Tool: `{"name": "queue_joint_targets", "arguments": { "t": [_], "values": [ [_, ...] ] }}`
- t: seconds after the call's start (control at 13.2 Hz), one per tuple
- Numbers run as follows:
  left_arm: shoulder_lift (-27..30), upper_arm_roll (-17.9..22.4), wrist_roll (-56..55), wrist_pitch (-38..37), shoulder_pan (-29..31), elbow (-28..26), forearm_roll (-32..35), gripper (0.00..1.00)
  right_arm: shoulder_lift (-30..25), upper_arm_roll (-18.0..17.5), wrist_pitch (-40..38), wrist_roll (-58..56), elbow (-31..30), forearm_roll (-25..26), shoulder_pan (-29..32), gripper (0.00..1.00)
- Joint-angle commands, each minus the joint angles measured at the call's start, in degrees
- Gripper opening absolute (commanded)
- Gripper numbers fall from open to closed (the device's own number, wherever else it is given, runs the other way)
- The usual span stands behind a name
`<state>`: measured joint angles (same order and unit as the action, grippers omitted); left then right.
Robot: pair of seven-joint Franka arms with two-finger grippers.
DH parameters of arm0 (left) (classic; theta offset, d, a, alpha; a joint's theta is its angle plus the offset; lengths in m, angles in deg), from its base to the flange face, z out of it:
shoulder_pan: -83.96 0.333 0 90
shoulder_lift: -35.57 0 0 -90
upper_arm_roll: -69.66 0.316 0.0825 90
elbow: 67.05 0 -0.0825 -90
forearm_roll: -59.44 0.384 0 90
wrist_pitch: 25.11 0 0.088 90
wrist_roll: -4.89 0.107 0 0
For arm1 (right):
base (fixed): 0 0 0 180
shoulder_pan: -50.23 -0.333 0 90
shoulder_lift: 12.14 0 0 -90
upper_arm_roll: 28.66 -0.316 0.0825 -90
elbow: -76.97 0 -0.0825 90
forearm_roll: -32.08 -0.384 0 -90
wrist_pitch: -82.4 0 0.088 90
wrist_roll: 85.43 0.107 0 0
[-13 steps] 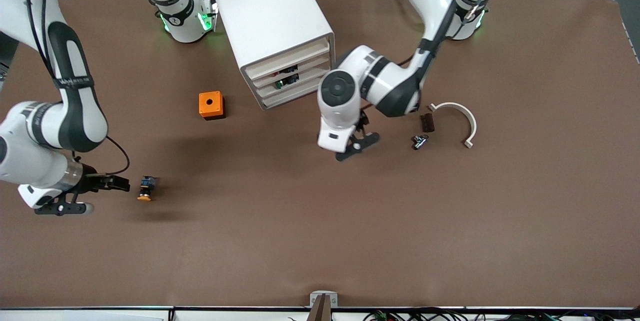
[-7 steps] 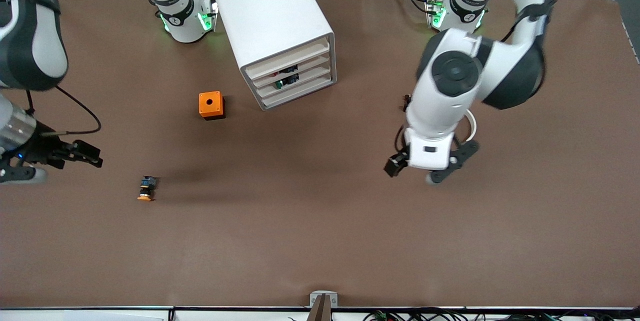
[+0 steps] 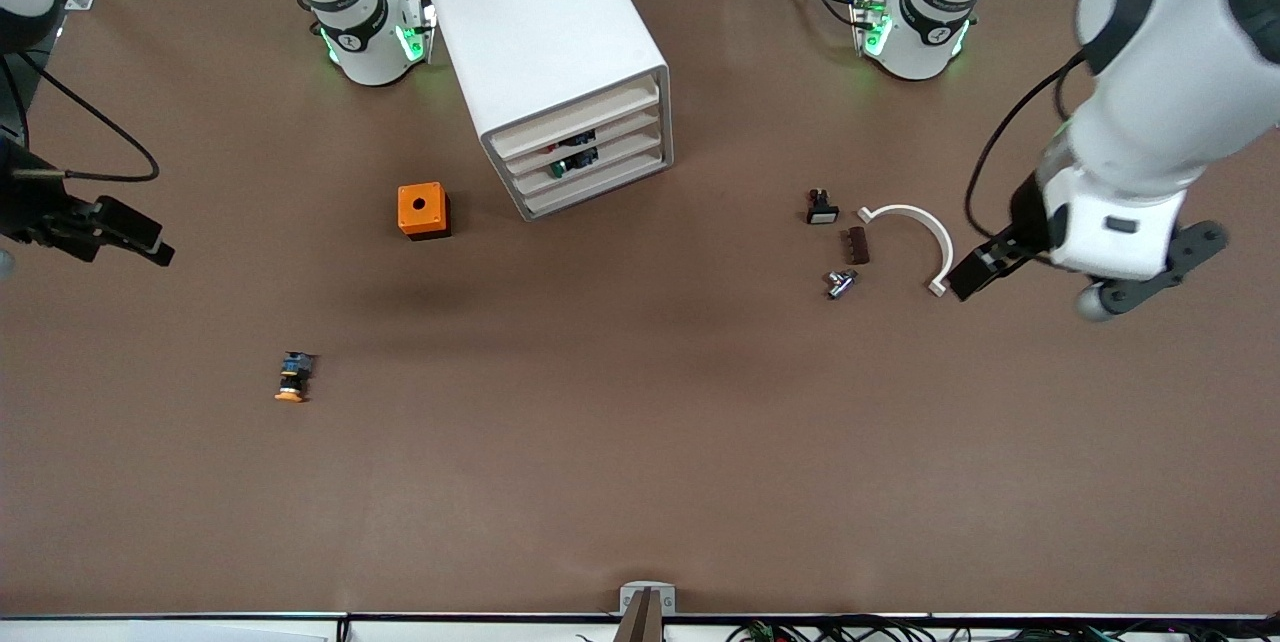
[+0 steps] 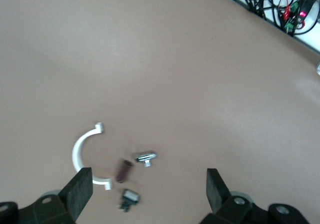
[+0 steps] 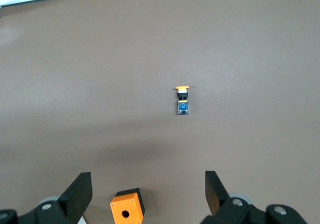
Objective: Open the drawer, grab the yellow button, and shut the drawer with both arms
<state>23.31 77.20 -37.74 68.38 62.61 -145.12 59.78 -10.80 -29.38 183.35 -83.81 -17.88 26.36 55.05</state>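
The white cabinet (image 3: 555, 52) stands near the robots' bases. Its top drawer (image 3: 578, 114) sits flush with the two lower ones. The orange-capped button (image 3: 291, 377) lies on its side on the bare table, toward the right arm's end; it also shows in the right wrist view (image 5: 182, 99). My right gripper (image 3: 140, 240) is open and empty, raised over the table's edge at that end, well apart from the button (image 5: 146, 194). My left gripper (image 3: 975, 274) is open and empty, up over the table beside a white arc (image 4: 147, 194).
An orange square box with a hole (image 3: 423, 210) stands beside the cabinet (image 5: 127, 209). A white arc (image 3: 915, 242), a brown strip (image 3: 855, 245), a metal piece (image 3: 838, 283) and a small black-and-white part (image 3: 821, 207) lie toward the left arm's end (image 4: 82, 154).
My left gripper swung away from the cabinet's front toward its own end of the table and rose. My right gripper drew back from the button toward the table's edge. The button stayed put.
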Motion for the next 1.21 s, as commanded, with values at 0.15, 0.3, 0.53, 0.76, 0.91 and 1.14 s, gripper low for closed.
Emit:
{"name": "queue_joint_targets", "arguments": {
  "t": [0.15,0.3,0.53,0.76,0.91,1.14],
  "values": [
    [8.2,-5.9,12.0,-5.4,10.7,-3.3,1.0,1.00,-3.8,0.1,-3.0,0.7,-2.5,0.5,-0.4,1.00],
    [12.9,-7.5,19.8,-5.8,15.4,-7.7,0.9,1.00,-4.2,-0.2,-4.4,2.6,-2.4,1.4,-0.4,1.00],
    [19.2,-11.6,26.9,-5.9,21.3,-15.1,0.9,1.00,-5.2,-0.3,-6.9,3.9,-2.3,4.3,-2.1,1.00],
    [23.5,-16.0,31.1,-5.9,25.1,-20.1,0.8,1.00,-6.0,-0.3,-8.0,5.8,-2.6,4.4,-2.3,1.00],
    [24.6,-17.3,31.7,-5.8,25.9,-21.8,0.8,1.00,-6.0,-0.3,-8.0,5.8,-2.6,4.4,-2.7,1.00],
    [24.3,-17.4,31.8,-5.8,24.9,-21.3,0.1,1.00,-5.6,-0.3,-7.6,5.8,-2.2,4.4,-2.6,1.00]
  ]
}}
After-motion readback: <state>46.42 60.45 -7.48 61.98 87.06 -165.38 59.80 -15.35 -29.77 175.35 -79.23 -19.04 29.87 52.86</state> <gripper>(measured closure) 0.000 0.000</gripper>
